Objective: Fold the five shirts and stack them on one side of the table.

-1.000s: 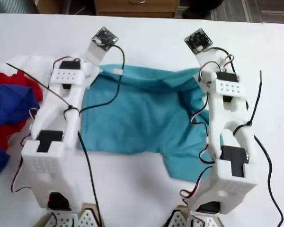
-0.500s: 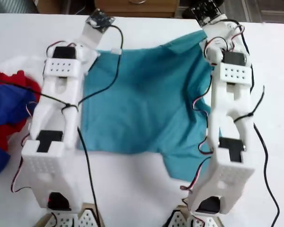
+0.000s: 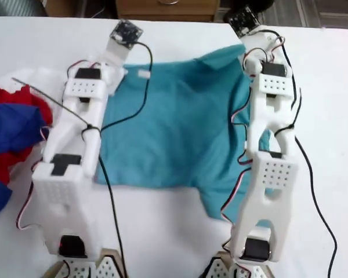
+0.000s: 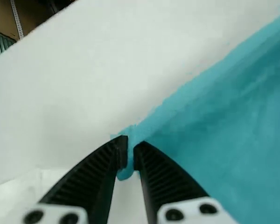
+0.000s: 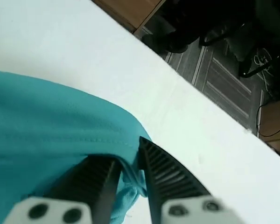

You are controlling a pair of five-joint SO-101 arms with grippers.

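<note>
**Two arms take a teal shirt by its far corners**

From the high camera, one teal shirt (image 3: pixel 174 133) lies spread across the middle of the white table (image 3: pixel 174 35). The left arm (image 3: pixel 75 145) and right arm (image 3: pixel 267 150) run along its two sides, one at each far corner. That hold looks meant to draw the cloth flat or to start a fold toward the robot. A flap juts from the near edge beside the right arm. At the table's left edge sits a heap of red and blue cloth (image 3: pixel 11 124), apparently shirts waiting to be folded; how many cannot be counted.

From the left wrist, the left gripper (image 4: pixel 127 156) has its two fingers pinched together on the tip of the shirt's corner, which lies on the table.

From the right wrist, the right gripper (image 5: pixel 129 170) has both fingers closed on a bunched fold at the shirt's hem, near the table's far edge.

The count is two arms, one spread shirt and one heap.
</note>
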